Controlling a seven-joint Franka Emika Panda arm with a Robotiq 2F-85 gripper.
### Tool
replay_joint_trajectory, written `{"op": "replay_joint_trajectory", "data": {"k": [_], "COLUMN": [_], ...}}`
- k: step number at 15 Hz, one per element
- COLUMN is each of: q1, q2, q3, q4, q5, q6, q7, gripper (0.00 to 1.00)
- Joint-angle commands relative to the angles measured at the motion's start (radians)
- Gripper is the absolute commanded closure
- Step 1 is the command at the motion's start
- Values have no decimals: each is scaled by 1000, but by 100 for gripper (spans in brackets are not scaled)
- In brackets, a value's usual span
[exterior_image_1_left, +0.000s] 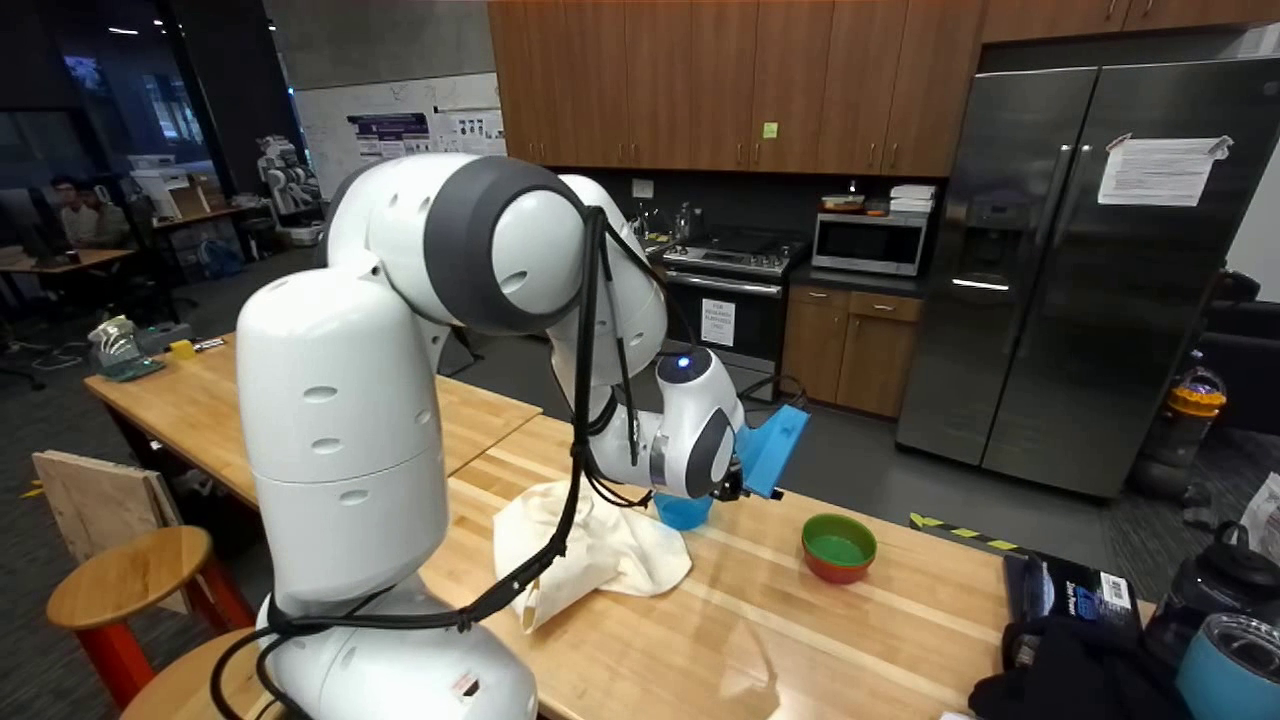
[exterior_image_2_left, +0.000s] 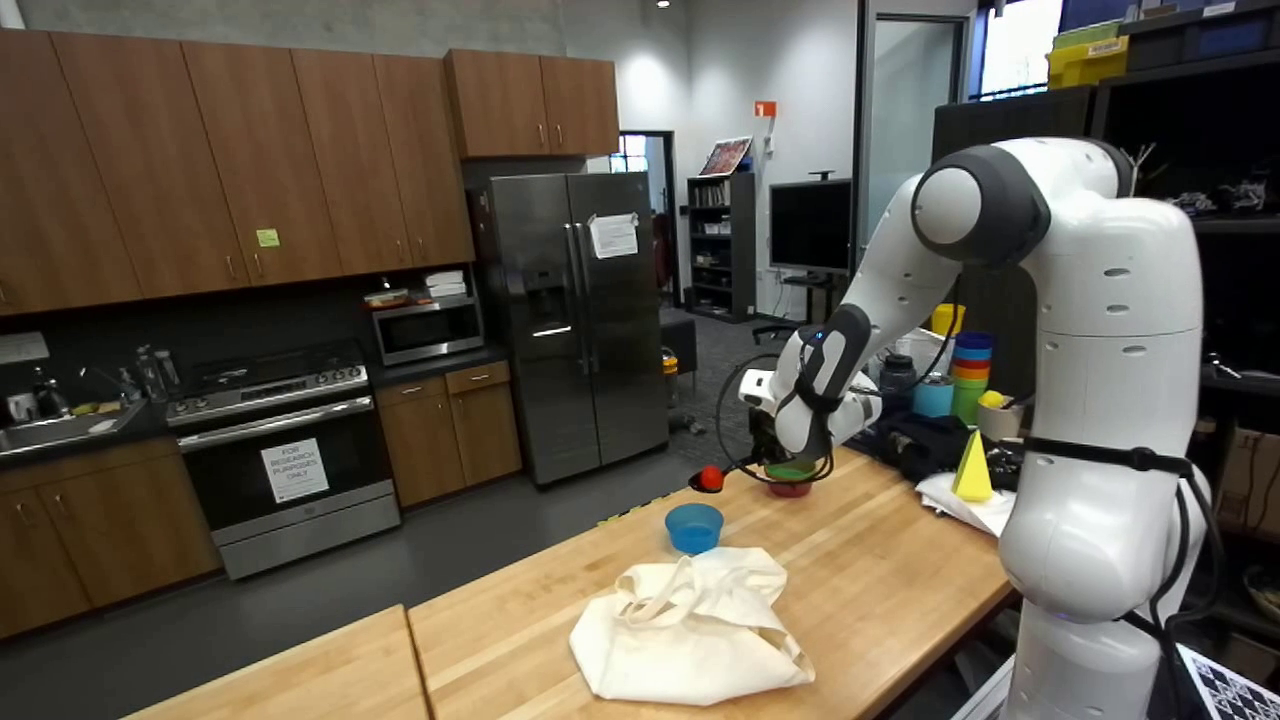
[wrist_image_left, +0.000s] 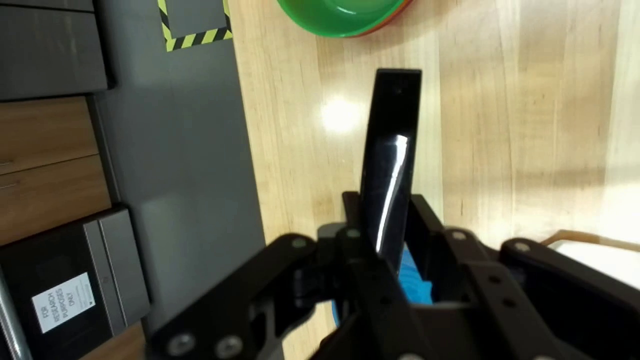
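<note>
Kitchen along the back: brown cabinets (exterior_image_1_left: 740, 85), stove (exterior_image_2_left: 345, 450), fridge (exterior_image_2_left: 570, 380); pale wooden surface (exterior_image_2_left: 850, 560) in front. My arm (exterior_image_2_left: 1110, 300) rises upright at its edge, folds over at the top and slopes down and outward, ending low above the wood. Wrist camera looks down.

My pincer (wrist_image_left: 384, 215): jaws drawn in close, one finger each side of a black spoon (wrist_image_left: 392, 145), gripping it by the handle.

Count: one spoon; one red ball (exterior_image_2_left: 711, 478), in the spoon's head; one blue bowl (exterior_image_2_left: 694, 540); one green bowl (exterior_image_1_left: 838, 545) nested in one red bowl (exterior_image_1_left: 836, 573); one cream cloth bag (exterior_image_2_left: 695, 640), just beside the blue bowl, contact unclear; one yellow wedge (exterior_image_2_left: 972, 468) toward my base.

Spoon is up off the surface, between the nested pair and the blue bowl. Long axis runs nearly along the surface's kitchen-side edge. Free handle end points toward the green bowl; head points the opposite way, to the blue bowl's side. Whether it sits squarely over that bowl, I cannot tell.
</note>
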Motion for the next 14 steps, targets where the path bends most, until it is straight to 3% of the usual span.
{"op": "replay_joint_trajectory", "data": {"k": [1, 7, 14], "q1": [-68, -187, -358], "q2": [-67, -73, -61], "q3": [54, 162, 215], "q4": [-67, -121, -121], "q5": [23, 51, -31], "q6": [17, 70, 115], "q7": [-6, 29, 151], "gripper": [94, 94, 94]}}
